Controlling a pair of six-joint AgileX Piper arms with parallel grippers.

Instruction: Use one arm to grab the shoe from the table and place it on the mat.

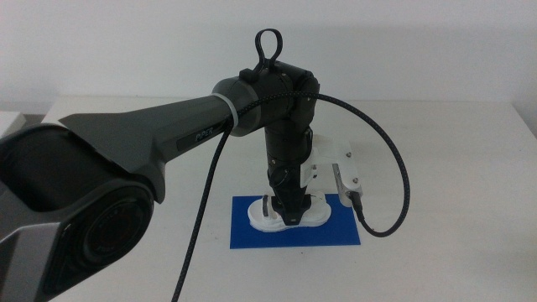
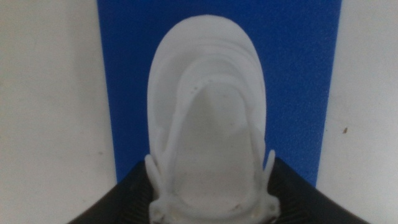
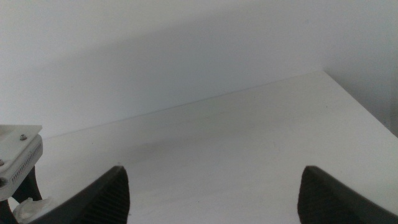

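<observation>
The shoe [image 1: 289,215] is sitting on the blue mat [image 1: 252,235] near the table's [image 1: 453,168] middle, the left gripper [image 1: 288,211] pinching its sides, so only letting go appears left, while the right gripper [image 3: 211,193] is waiting with jaws spread wide.

The shoe [image 2: 208,118] looked like smooth, matt white plastic or rubber with a faintly speckled insole. The mat [image 2: 298,74] was flat, matt deep blue. The surface [image 1: 436,143] was plain matt white. The arm [image 1: 159,138] had a dull dark-grey plastic-looking shell and a braided black cable [image 1: 394,168].
</observation>
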